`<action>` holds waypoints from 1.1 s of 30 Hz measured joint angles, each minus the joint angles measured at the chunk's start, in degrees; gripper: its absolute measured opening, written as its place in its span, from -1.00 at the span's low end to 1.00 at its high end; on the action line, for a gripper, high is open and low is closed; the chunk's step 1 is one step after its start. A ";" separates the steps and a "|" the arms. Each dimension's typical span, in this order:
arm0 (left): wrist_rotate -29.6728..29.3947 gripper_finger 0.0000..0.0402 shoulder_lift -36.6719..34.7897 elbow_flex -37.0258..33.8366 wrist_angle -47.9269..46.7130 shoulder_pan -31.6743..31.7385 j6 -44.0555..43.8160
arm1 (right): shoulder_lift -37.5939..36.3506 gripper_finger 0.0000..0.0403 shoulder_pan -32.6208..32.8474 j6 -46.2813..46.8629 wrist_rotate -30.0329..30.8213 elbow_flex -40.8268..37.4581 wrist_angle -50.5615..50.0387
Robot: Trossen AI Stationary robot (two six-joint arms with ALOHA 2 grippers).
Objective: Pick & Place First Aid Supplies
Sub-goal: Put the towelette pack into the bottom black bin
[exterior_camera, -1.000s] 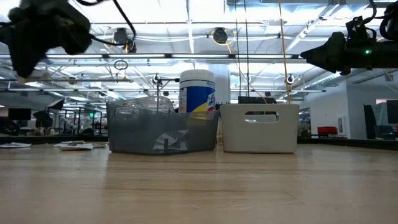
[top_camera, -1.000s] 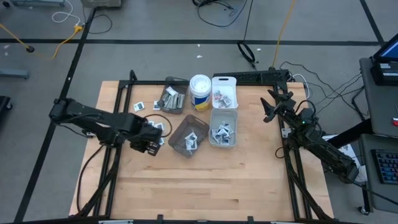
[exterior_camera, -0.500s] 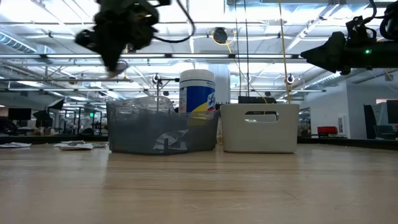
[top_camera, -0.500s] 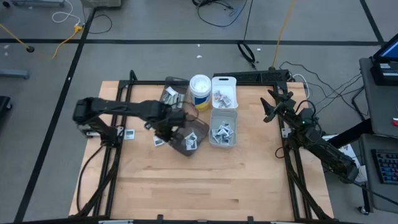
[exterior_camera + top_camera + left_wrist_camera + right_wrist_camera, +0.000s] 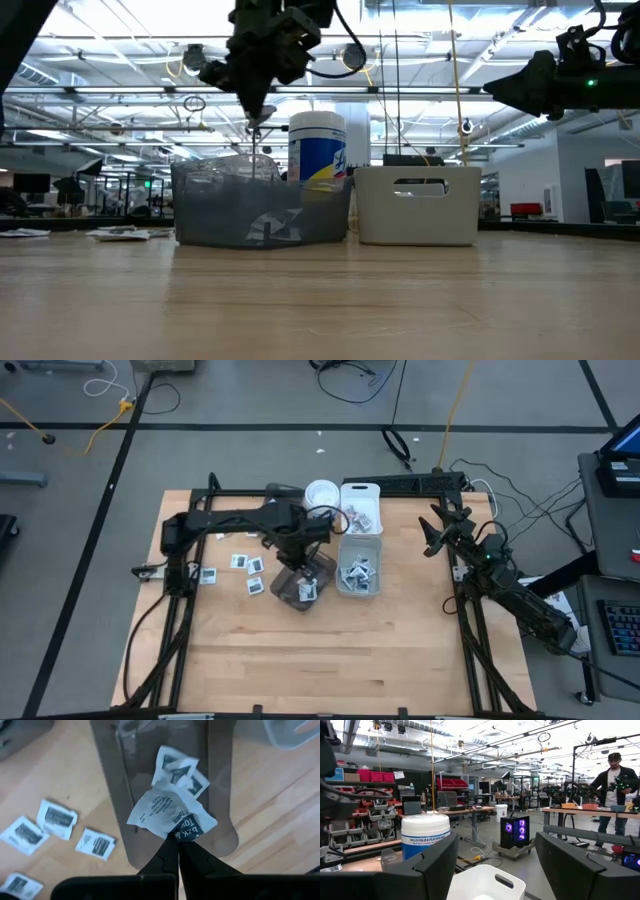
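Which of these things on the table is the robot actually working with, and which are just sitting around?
Part of the job:
- white packet pinched in the left gripper, above the smoky bin
- loose packets on the table
- packets in the clear bin

Just sitting there:
- wipes tub
- white bin
- right gripper, open, waiting at the table's edge

Your left gripper (image 5: 178, 836) hangs above the smoky bin (image 5: 303, 586), loose packets (image 5: 232, 567) to its left, tub (image 5: 322, 494) behind.
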 joint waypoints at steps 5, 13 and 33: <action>-0.01 -1.00 4.14 0.73 0.08 0.10 2.43 | -0.02 0.31 -0.01 -0.01 0.00 -0.01 -0.01; -3.48 -1.00 10.34 0.46 4.16 -0.05 6.77 | -0.01 0.31 -0.01 -0.01 -0.02 -0.01 0.00; -4.92 -0.66 16.88 0.42 9.81 -0.11 10.86 | -0.02 0.31 -0.01 -0.01 -0.02 0.00 0.00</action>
